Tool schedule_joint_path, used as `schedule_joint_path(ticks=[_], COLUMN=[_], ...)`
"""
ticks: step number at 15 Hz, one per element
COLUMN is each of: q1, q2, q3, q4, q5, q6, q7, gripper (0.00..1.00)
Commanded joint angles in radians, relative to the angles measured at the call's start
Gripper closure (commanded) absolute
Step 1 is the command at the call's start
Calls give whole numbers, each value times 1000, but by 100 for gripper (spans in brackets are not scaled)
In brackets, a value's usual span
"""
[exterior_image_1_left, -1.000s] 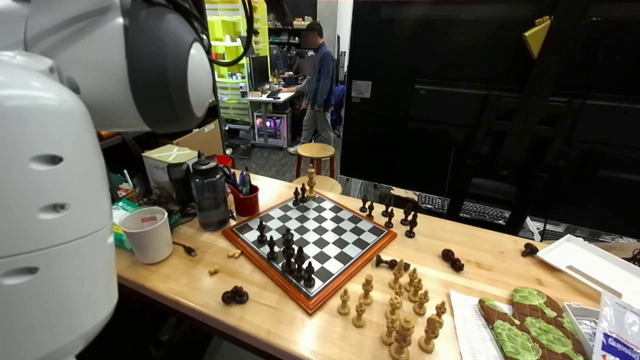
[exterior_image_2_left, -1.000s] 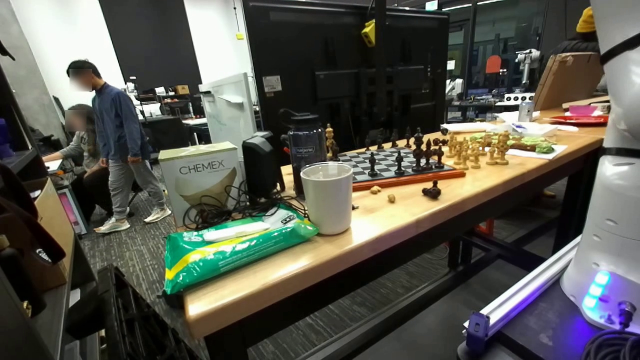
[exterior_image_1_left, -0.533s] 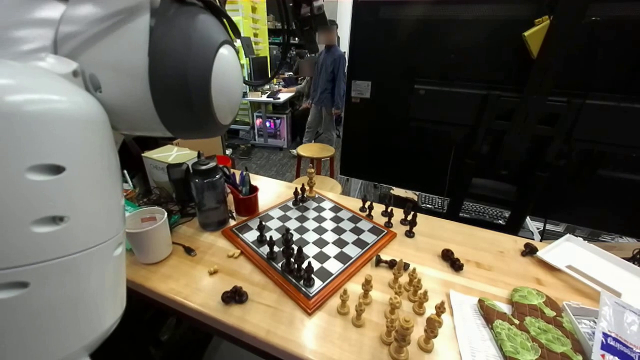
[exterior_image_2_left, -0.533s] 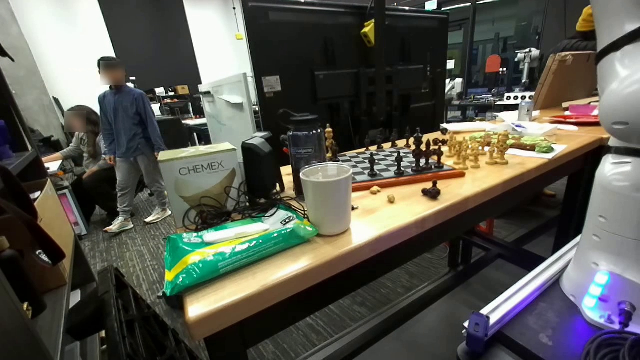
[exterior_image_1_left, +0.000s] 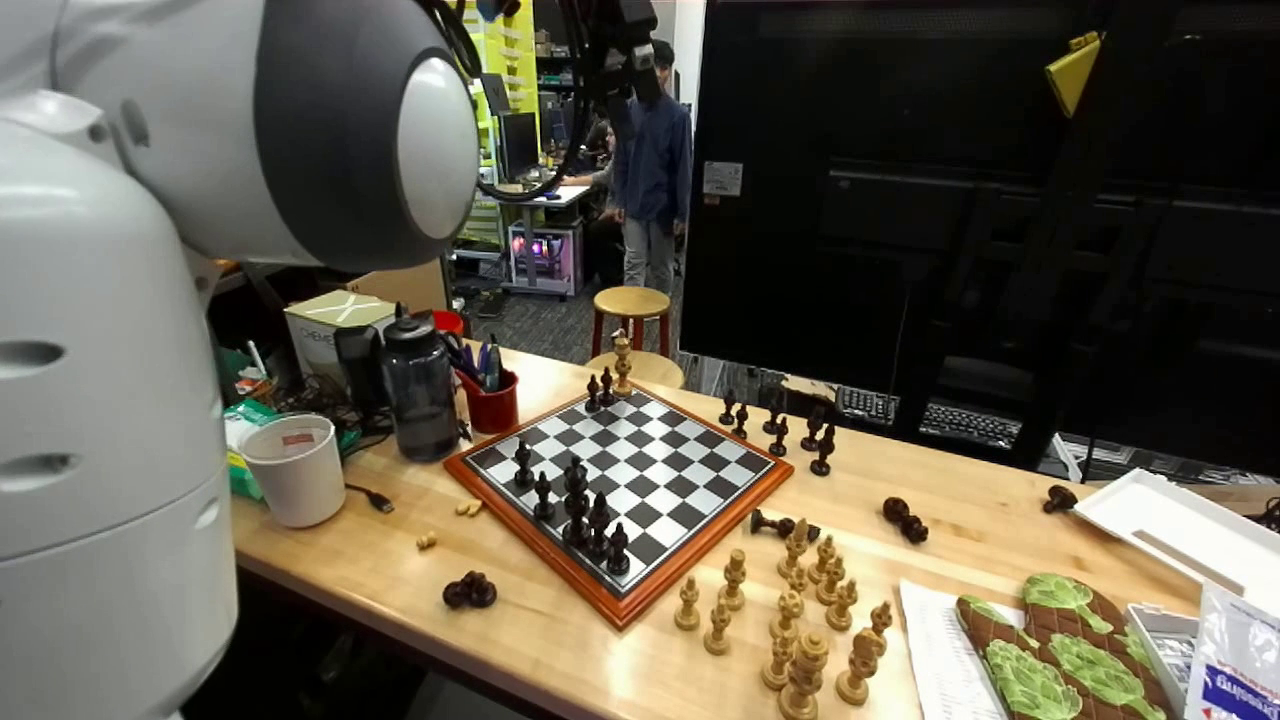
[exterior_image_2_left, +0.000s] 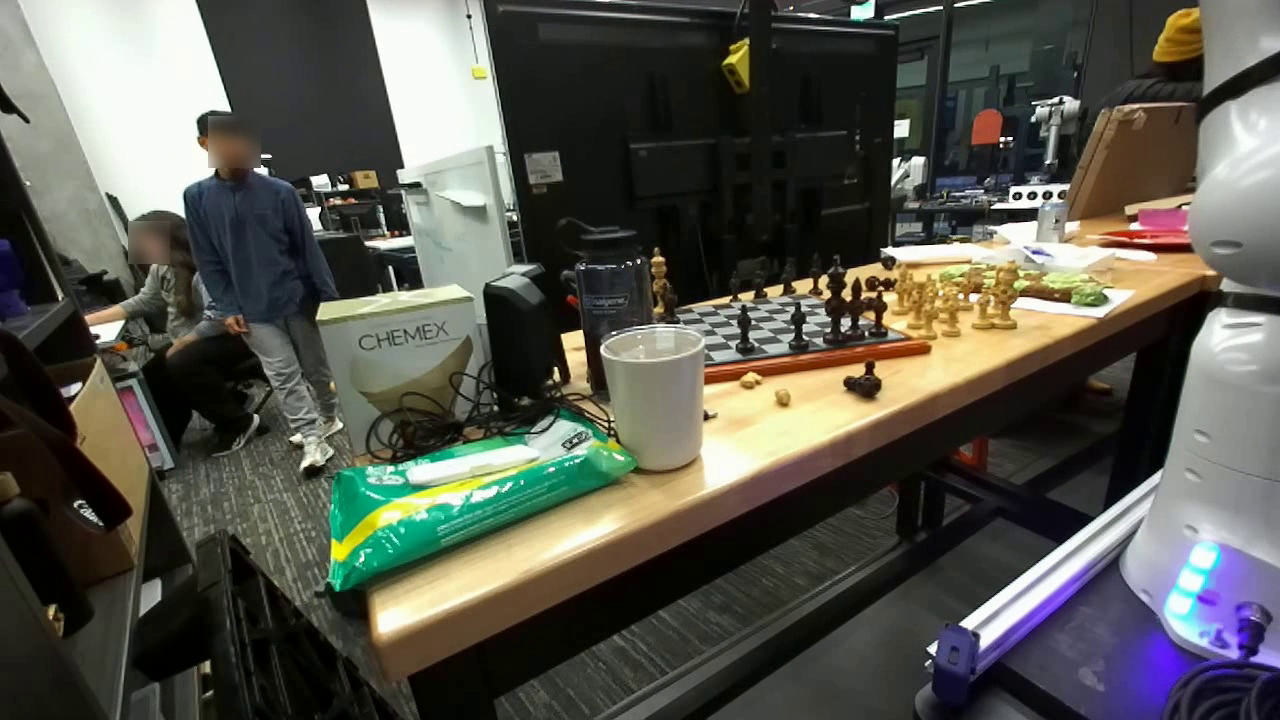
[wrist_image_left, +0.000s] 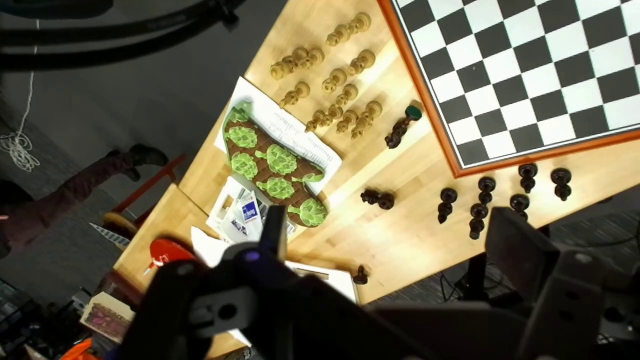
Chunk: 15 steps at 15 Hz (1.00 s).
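Observation:
My gripper (wrist_image_left: 390, 222) is open and empty in the wrist view, high above the table. In an exterior view the gripper (exterior_image_1_left: 632, 75) hangs at the top, far above the board. The chessboard (exterior_image_1_left: 680, 450) has a red-brown frame, also seen in the wrist view (wrist_image_left: 525, 75). Several dark chess pieces (exterior_image_1_left: 576, 500) stand on its near-left side. A light king-like piece (exterior_image_1_left: 622, 365) stands at the far corner by two small dark pieces. Light pieces (wrist_image_left: 350, 92) stand grouped beside the board. Other dark pieces (wrist_image_left: 478, 225) stand beyond it; a few (wrist_image_left: 385, 200) lie on the table.
A white cup (exterior_image_1_left: 293, 470), dark water bottle (exterior_image_1_left: 418, 390) and red pen cup (exterior_image_1_left: 490, 402) stand left of the board. Artichoke-patterned mitts (exterior_image_1_left: 1075, 650) and a white tray (exterior_image_1_left: 1190, 530) lie right. A green wipes pack (exterior_image_2_left: 480, 510) lies at the table end. A person (exterior_image_2_left: 260, 240) stands behind.
The arm first swung right in an exterior view, then slightly back left. The gripper has come lower into that view. The standing person has walked and turned. The chess pieces have not moved.

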Motion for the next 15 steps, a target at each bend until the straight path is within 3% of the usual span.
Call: schedule_joint_path(ticks=[1,7,14,15], q1=[-36,-91,-132,-62], q2=[-104,-211,-338,-348], q3=[3,-19,-49,-126], q4=[-153,-371,-741,-791], q5=[58,154,267,285], q6=[76,199,455,495], q7=[-2,0,23,28], gripper=[0,0,0,0])
